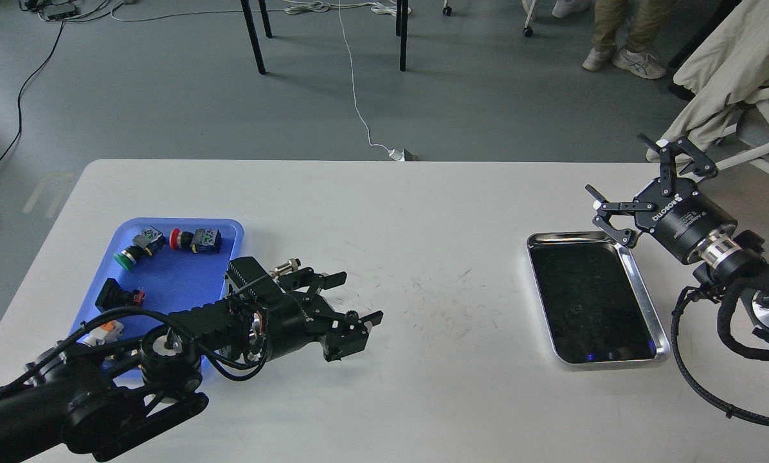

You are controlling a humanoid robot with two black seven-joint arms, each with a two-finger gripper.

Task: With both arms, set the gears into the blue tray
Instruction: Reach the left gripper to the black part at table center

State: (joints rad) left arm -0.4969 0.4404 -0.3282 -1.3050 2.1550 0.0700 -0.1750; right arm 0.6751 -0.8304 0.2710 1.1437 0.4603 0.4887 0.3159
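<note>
One tiny black gear [351,315] lies on the white table near the middle. My left gripper [356,299] is low over the table, open, with its fingers on either side of the gear. The gear sits close to the nearer finger [370,319]. The blue tray [179,283] lies at the left, partly covered by my left arm. My right gripper [627,175] hangs open above the far right corner of a steel tray, holding nothing. A faint small dark shape [574,312] shows on the steel tray's dark inside; I cannot tell what it is.
Several coloured push-button switches [195,239] lie in the blue tray. The shiny steel tray [574,237] sits at the right of the table. Beyond the far edge are chair legs, cables and a person's feet on the floor.
</note>
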